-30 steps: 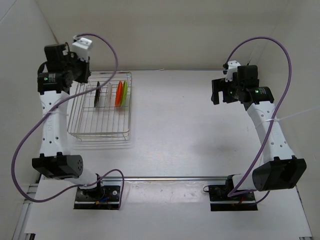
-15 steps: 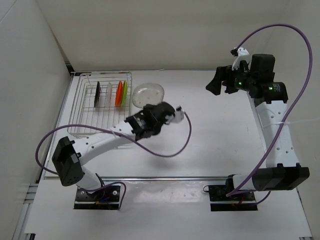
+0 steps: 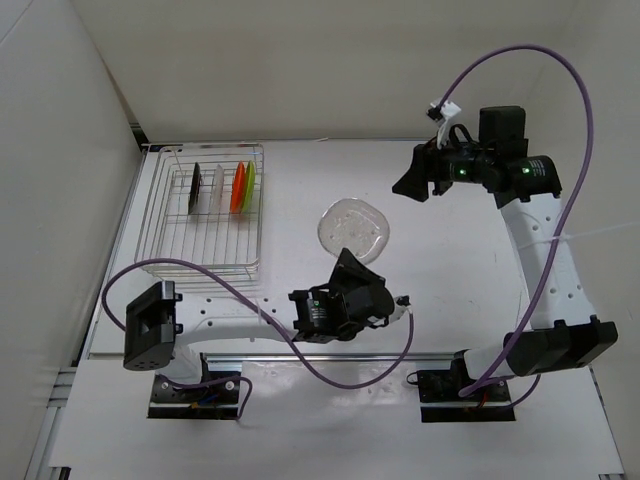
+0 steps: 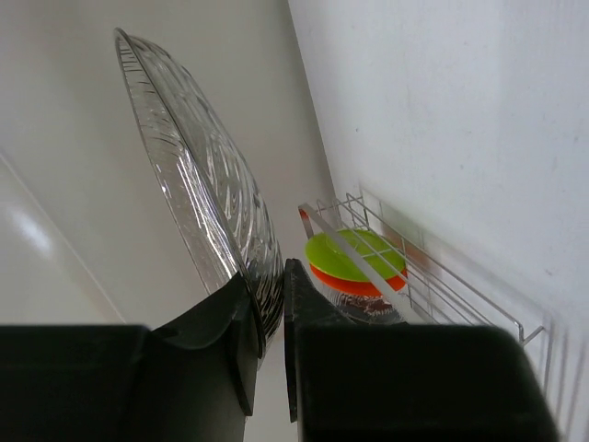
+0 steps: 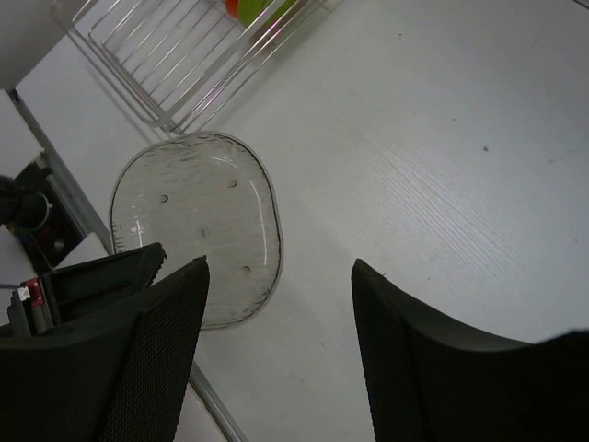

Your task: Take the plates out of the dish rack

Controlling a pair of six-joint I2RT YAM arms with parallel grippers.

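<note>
Top view: silver wire dish rack sits at the far left corner of the white table. A black plate, whitish plate, orange plate and lime green plate stand on edge in its far half. The left gripper, near the table's middle, is clamped on the near rim of the clear ribbed round plate, right of the rack and apart from it. The right gripper is toward the far right edge.

Left wrist: fingers pinch the clear plate's rim. Rack wires are behind, with the lime green plate against the orange plate.

Right wrist: jaws apart, nothing between. The clear plate is below; contact with the table cannot be told. A rack corner shows top left.
</note>
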